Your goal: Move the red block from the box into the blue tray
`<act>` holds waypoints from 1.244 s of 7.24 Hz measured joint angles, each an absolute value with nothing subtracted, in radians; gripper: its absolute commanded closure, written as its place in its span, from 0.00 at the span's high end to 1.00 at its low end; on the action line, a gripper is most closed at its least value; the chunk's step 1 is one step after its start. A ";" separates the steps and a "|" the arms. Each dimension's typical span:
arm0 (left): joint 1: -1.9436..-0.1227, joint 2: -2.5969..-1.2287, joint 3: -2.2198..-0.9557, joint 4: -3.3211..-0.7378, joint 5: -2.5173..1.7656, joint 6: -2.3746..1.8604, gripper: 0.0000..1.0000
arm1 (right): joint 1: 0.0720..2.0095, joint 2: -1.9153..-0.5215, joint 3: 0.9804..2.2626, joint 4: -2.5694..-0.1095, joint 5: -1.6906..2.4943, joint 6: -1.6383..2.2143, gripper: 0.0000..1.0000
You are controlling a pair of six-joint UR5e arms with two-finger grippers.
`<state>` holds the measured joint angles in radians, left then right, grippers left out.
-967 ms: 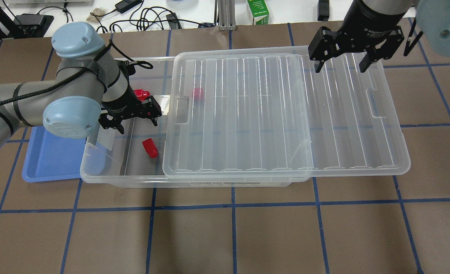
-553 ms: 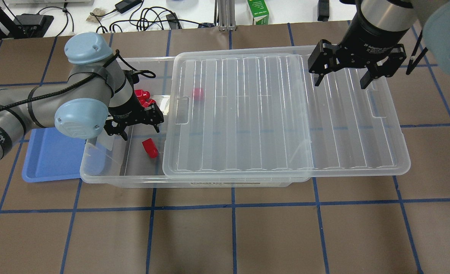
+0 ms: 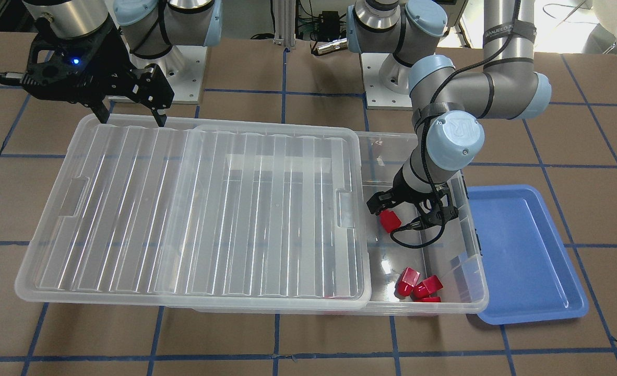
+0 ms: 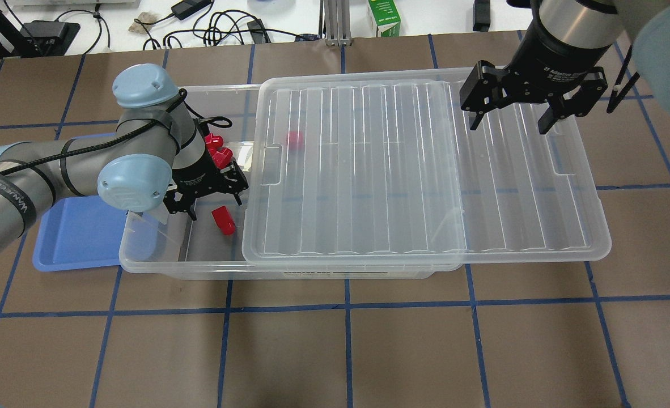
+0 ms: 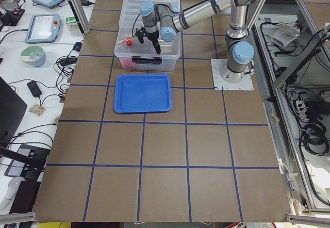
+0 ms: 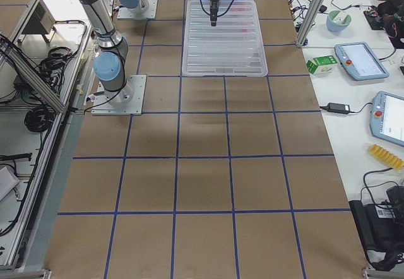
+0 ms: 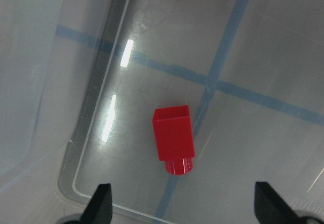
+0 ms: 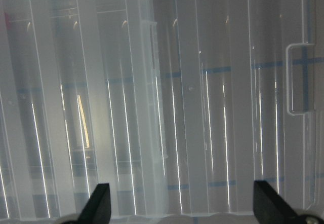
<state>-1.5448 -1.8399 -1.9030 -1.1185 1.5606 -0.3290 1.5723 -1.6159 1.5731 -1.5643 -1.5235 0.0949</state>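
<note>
Overhead view, L to R: blue tray (image 4: 68,243) sits on the table (image 4: 403,351) at mid-left, just beside the L end of the box (image 4: 199,270), partly hidden under the left arm. Left gripper (image 4: 215,207) is down inside the uncovered L end of the box, fingers spread wide w/ nothing between them. The red block (image 4: 223,220) lies loose on the box floor just below-right of the tips. In the wrist view it's centred ahead of the two tips, nub pointing to frame bottom, not touched. A cluster of other red blocks (image 4: 217,146) sits further up in the same open section, close by the arm's wrist. One more red piece (image 4: 295,139) shows blurred through the lid (image 4: 369,170). The lid is ribbed and clear, and it lies offset to frame right, overhanging the box's R end (so only the L part is uncovered). Right gripper (image 4: 509,127) is at upper right over the lid's far edge, fingers spread apart and holding nothing; the tips are well clear of the lid.
</note>
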 measured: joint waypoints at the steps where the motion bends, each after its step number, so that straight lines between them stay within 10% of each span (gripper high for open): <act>1: -1.545 -1.856 -1.907 -1.097 1.561 -0.329 1.00 | 1.572 -1.616 1.573 -1.564 -1.524 0.095 1.00; 4: -1.546 -1.890 -1.965 -1.002 1.569 -0.325 1.00 | 1.572 -1.616 1.575 -1.562 -1.523 0.095 1.00; 9: -1.545 -1.916 -1.989 -0.940 1.572 -0.323 0.05 | 1.572 -1.616 1.575 -1.560 -1.524 0.095 1.00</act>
<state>-1.5448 -1.9157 -1.9890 -0.9400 1.5723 -0.3226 1.5723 -1.6158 1.5750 -1.5603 -1.5237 0.0952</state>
